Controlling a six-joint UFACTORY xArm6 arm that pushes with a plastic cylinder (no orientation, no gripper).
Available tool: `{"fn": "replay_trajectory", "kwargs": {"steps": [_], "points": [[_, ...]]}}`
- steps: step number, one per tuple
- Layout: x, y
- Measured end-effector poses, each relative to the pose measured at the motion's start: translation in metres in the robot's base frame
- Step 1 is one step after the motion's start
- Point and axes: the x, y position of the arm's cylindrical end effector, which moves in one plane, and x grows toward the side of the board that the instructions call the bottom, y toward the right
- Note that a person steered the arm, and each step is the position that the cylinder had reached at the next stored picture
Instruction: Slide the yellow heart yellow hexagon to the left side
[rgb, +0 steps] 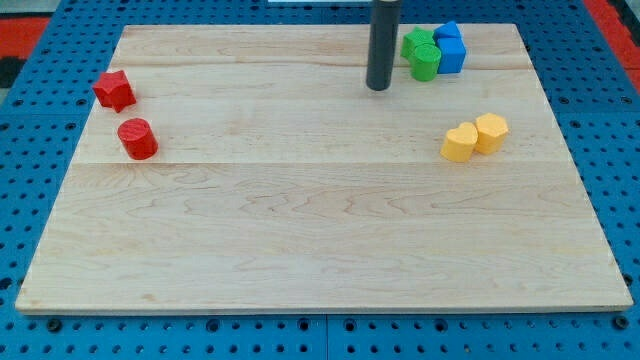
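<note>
The arm shows only as a straight dark rod entering from the view's top, standing upright; the tip (378, 87) rests on the board near the top edge, right of centre. The arm ends in this plain rod, with no claw to open or close, so nothing is grasped. The tip touches no block: it stands just left of the green and blue cluster and well above and to the left of the yellow pair.

The wooden board (300, 240) is pale, with visible grain running across and faint seams between planks. It lies on a blue pegboard surface (20, 200) dotted with regular holes.

Eight small matte blocks are present, two of each colour. At the view's left: a red star block (114, 90) and, just below it but apart, a red cylinder (137, 138). At the top right: a green block (415, 42) and a green cylinder (425, 62), close together, with a blue block (449, 33) and a blue cube (452, 55) touching them on the right.

Lower on the right side: the yellow heart (460, 143) and the yellow hexagon (491, 131), touching one another, the hexagon to the right and slightly higher. Both lie far from the board's left side.
</note>
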Motion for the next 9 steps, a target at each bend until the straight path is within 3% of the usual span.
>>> {"fn": "replay_trajectory", "kwargs": {"steps": [3,8,9], "points": [[0.005,0.014],[0.037,0.176],[0.062,0.174]]}}
